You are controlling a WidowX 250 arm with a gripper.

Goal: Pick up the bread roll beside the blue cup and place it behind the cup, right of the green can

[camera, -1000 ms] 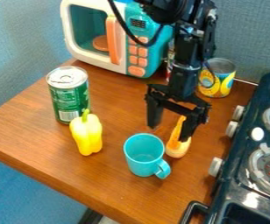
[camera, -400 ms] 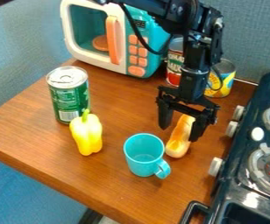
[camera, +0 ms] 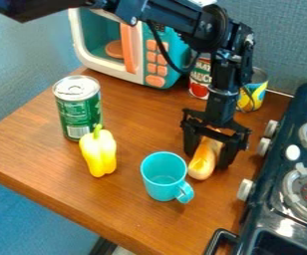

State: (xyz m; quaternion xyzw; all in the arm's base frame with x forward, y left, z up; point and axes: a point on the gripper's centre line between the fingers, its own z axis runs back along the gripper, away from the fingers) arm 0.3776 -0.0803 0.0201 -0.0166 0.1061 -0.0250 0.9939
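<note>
Brown table (camera: 131,209): one mug (camera: 161,184), three cans (camera: 80,112); gripper (camera: 208,159) astride one bun (camera: 202,165).

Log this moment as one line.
gripper: open, astride bun | contact: cannot tell | beside bun: upright teal mug | farther off: yellow pepper, green can

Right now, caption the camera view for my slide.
Open black gripper astride orange-and-tan toy food, with a turquoise mug beside it on the wooden counter.
</note>
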